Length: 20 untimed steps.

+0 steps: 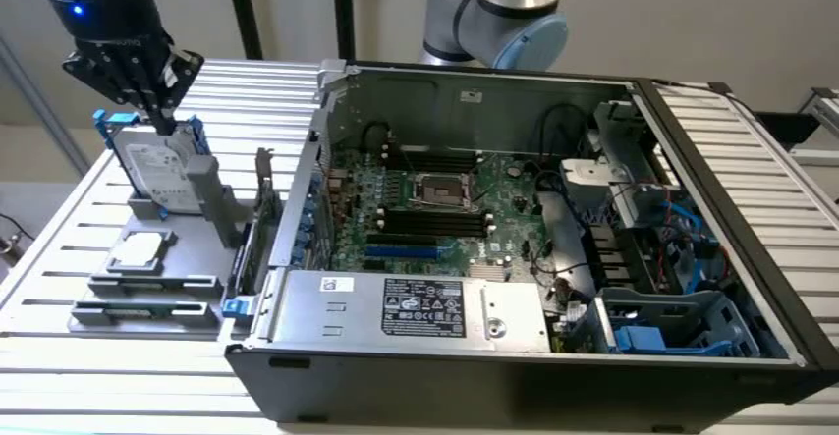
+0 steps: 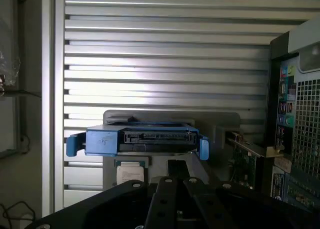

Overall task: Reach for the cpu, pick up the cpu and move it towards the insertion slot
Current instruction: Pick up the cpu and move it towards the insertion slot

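The cpu (image 1: 140, 250), a small square chip with a silver top, lies flat on the grey fixture (image 1: 157, 283) on the exterior view's left; in the wrist view the cpu (image 2: 129, 172) shows as a pale patch just below the hard drive. My gripper (image 1: 167, 126) hangs over the upright hard drive (image 1: 160, 170), well above and behind the chip, with its fingers together and nothing between them. My gripper (image 2: 177, 170) points down toward the drive's connector edge. The insertion slot (image 1: 443, 191) sits in the green board inside the open computer case (image 1: 525, 356).
The silver hard drive with blue rails (image 2: 145, 138) stands on edge in the fixture behind the chip. The case's rear wall (image 2: 300, 139) and an expansion card (image 2: 247, 154) rise beside the fixture. A slatted metal table (image 1: 262, 91) lies underneath.
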Tool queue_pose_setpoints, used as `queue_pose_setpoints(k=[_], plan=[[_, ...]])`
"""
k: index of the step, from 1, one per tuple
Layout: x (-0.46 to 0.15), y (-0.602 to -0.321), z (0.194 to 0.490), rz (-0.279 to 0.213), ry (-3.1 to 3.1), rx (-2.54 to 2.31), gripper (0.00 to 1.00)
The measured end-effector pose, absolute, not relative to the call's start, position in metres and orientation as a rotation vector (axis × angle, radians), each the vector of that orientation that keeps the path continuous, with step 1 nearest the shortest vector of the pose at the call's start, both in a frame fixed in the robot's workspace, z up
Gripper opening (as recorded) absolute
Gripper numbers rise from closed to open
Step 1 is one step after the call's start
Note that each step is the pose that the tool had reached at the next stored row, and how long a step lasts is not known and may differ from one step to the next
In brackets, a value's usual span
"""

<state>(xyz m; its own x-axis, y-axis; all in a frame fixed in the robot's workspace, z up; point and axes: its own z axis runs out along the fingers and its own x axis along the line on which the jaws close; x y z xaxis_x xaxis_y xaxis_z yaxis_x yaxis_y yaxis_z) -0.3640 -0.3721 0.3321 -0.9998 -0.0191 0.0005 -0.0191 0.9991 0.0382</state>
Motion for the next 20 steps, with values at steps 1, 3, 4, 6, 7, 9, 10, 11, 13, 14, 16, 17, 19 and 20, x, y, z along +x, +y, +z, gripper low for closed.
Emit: queue_pose_setpoints(k=[1,3,4,6,7,9,10,11,13,14,16,17,19,20], plan=[[-0.364,-0.372,0.332,-0.060,-3.140,0.030,0.11],[-0.364,-0.372,0.332,-0.060,-3.140,0.030,0.11],[-0.364,-0.372,0.332,-0.060,-3.140,0.030,0.11],[-0.365,-0.375,0.332,-0.060,-3.140,0.030,0.11],[-0.365,-0.377,0.332,-0.060,-3.140,0.030,0.11],[-0.368,-0.384,0.332,-0.060,-3.140,0.030,0.11],[-0.370,-0.387,0.332,-0.060,-3.140,0.030,0.11],[-0.372,-0.389,0.332,-0.060,-3.140,0.030,0.11],[-0.378,-0.394,0.332,-0.060,-3.140,0.030,0.11],[-0.381,-0.395,0.331,-0.060,-3.140,0.030,0.11],[-0.388,-0.398,0.331,-0.060,-3.140,0.030,0.11],[-0.391,-0.400,0.330,-0.060,-3.139,0.030,0.11],[-0.398,-0.402,0.330,-0.060,-3.139,0.030,0.11],[-0.401,-0.402,0.329,-0.060,-3.139,0.030,0.11]])
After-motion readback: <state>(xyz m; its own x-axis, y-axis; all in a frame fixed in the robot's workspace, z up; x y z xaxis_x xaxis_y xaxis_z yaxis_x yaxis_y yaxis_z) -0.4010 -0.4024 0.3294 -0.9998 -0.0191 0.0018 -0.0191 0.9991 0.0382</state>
